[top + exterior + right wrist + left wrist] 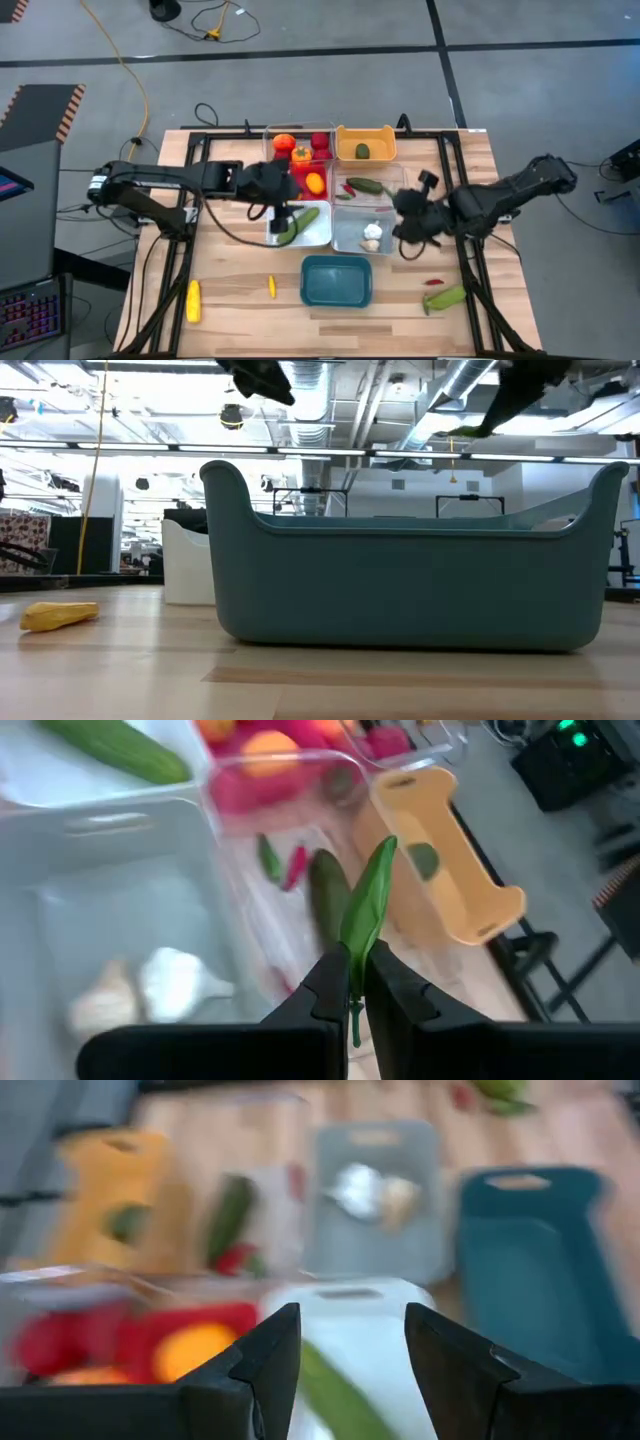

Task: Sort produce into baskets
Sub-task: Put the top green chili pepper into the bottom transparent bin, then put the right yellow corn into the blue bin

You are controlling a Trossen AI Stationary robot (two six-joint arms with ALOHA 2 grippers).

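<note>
**Right gripper pinches a green pepper above the trays**

In the right wrist view the right gripper (357, 982) is clamped tight on a slim green pepper (368, 910), at frame centre. Below it lie the clear tray (300, 920) with a cucumber and chilies, and the pale grey-blue tray (60, 880) holding garlic (175, 982). The left gripper (345, 1345) stands part open and empty, centre-left in the high view, over the white tray (350, 1305) and its cucumber (335, 1400).

Left arm extends from the table's left edge toward centre; left gripper (345, 1370) hangs with fingers parted, nothing between them. Right arm reaches in from the right edge, elbow bent; right gripper (358, 982) is clamped on a green chili (368, 915).
</note>
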